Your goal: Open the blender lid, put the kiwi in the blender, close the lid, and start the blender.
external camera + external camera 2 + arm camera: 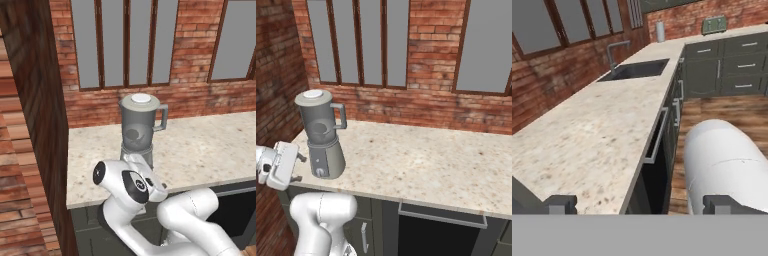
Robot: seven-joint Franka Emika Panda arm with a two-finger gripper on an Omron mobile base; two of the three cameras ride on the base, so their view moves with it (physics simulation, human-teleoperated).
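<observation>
With the two-finger gripper spread wide and empty just left of the tall translucent grey blender, a careless swing toward its round light-grey lid could knock the jar over.

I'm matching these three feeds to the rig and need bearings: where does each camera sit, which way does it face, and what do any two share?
Left base view: behind the arm on its left, facing the blender and the brick window wall; white arm links rise at the bottom.
Right base view: behind on the right, facing the same blender and counter; the open gripper sits at the left edge.
Hand view: on the hand, looking along the counter toward a sink; both fingertips show.
Both base views share the blender with its lid on.
</observation>
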